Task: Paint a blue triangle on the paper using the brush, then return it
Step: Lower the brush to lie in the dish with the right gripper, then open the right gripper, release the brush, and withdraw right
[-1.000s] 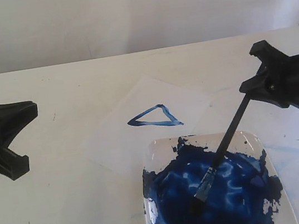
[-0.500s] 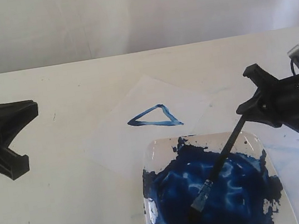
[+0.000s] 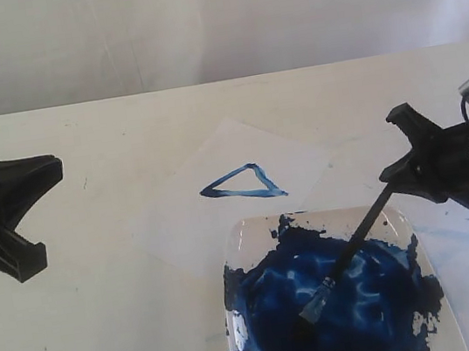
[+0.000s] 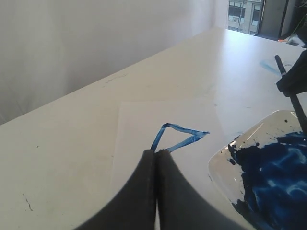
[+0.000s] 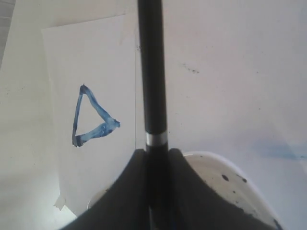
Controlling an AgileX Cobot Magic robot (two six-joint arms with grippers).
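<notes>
Gripping the brush point(image 3: 346, 262), the right gripper point(image 3: 394, 176) rests its bristles in the paint dish point(image 3: 400, 221). Left gripper point(image 3: 37, 183) sits closed, empty. 1 triangle point(image 3: 243, 183) marks the paper point(image 3: 180, 228).

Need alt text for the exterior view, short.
The right gripper holds the brush tip-down in a dish of dark blue paint. Behind it the blue triangle sits on the paper; the left gripper rests apart.
</notes>
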